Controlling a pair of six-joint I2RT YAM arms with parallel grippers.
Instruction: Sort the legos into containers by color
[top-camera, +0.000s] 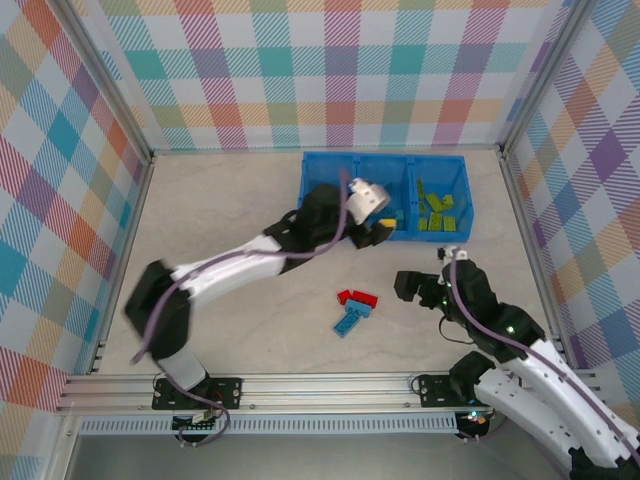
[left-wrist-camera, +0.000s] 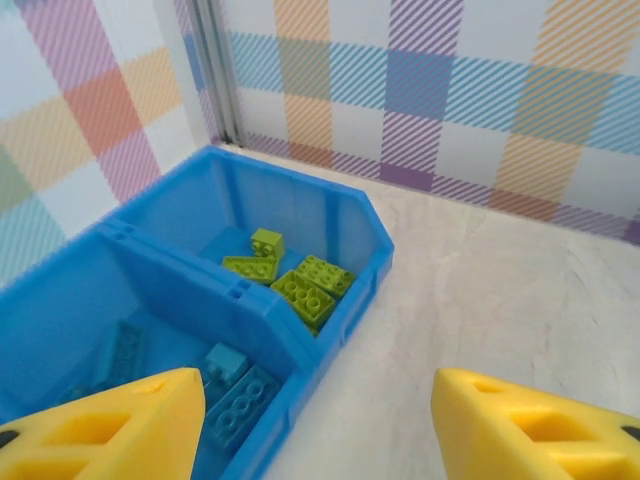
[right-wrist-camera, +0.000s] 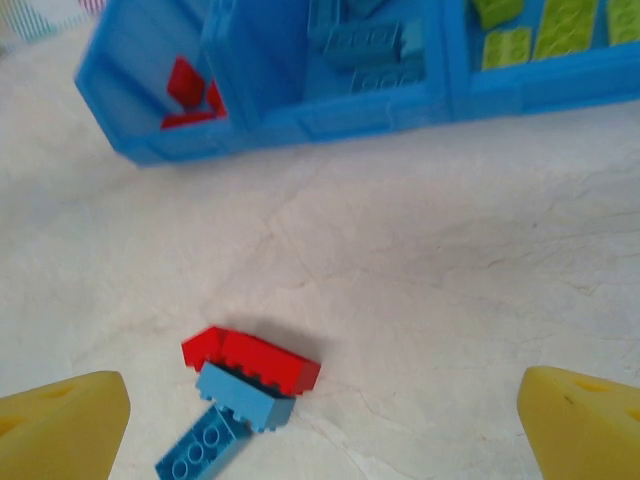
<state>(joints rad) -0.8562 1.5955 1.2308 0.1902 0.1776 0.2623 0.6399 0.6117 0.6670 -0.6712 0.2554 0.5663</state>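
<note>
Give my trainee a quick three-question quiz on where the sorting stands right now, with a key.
1. True or false: in the top view, the right-hand compartment of the bright blue plastic bin tray holds lime green studded plastic bricks.
2. Multiple choice: which colours are the studded bricks lying loose on the table? A: red and light blue. B: lime green only. C: red and lime green.
3. Short answer: is anything between the fingers of the right gripper?

Key
1. True.
2. A: red bricks lie against light blue bricks.
3. No; its jaws stand wide apart and empty.
</note>
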